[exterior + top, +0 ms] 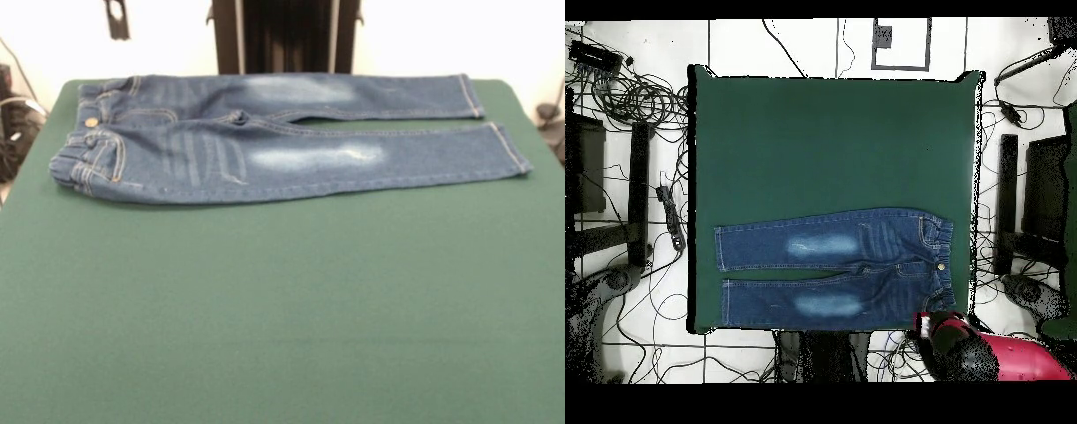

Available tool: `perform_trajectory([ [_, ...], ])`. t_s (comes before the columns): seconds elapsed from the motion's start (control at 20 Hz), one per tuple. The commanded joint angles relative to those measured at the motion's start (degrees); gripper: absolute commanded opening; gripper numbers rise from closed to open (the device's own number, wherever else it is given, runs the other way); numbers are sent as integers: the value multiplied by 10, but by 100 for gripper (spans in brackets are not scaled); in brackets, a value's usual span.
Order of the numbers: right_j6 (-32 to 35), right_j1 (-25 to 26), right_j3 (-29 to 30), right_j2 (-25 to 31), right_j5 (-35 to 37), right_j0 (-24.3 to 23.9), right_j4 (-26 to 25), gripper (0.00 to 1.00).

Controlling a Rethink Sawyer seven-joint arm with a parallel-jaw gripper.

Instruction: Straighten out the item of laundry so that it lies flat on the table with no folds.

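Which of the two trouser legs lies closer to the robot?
The jeans leg along the table's far edge in the front view, bottom one in the overhead view, beside the red arm. The other leg lies toward the table's middle.

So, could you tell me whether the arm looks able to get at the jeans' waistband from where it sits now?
Probably yes: the arm sits just off the table corner beside the waistband, with nothing lying on or over the jeans. Its hand is visible in the overhead view.
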Motion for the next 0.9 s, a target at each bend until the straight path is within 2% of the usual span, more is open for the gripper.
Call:
perform_trajectory([
  [0.05, 146, 95, 56, -22, -110, 82, 26, 0],
  [0.25, 127, 128, 31, -14, -113, 87, 55, 0],
  [0.45, 122, 126, 20, -23, -117, 104, 75, 0],
  [0.6, 123, 143, 6, -38, -140, 114, 75, 0],
  [0.75, 109, 186, -29, -39, -171, 108, 67, 0],
  [0.9, 95, 188, -38, -34, -167, 96, 69, 0],
])
